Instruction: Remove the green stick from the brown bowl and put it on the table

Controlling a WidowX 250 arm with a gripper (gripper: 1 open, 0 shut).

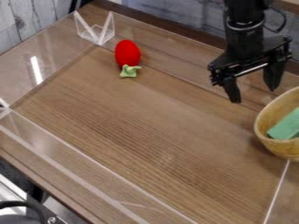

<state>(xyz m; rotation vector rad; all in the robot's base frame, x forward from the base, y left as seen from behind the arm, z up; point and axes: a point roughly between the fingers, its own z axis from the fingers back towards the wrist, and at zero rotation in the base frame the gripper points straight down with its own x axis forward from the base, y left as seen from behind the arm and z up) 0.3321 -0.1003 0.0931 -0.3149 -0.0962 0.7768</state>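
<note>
The brown bowl sits at the right edge of the table, partly cut off by the frame. The green stick lies inside it, leaning toward the right. My gripper hangs above the table just up and left of the bowl, pointing down. Its two black fingers are spread wide with nothing between them.
A red strawberry toy with green leaves lies at the back, left of centre. Low clear acrylic walls edge the tabletop. Bare wood spreads across the middle and left.
</note>
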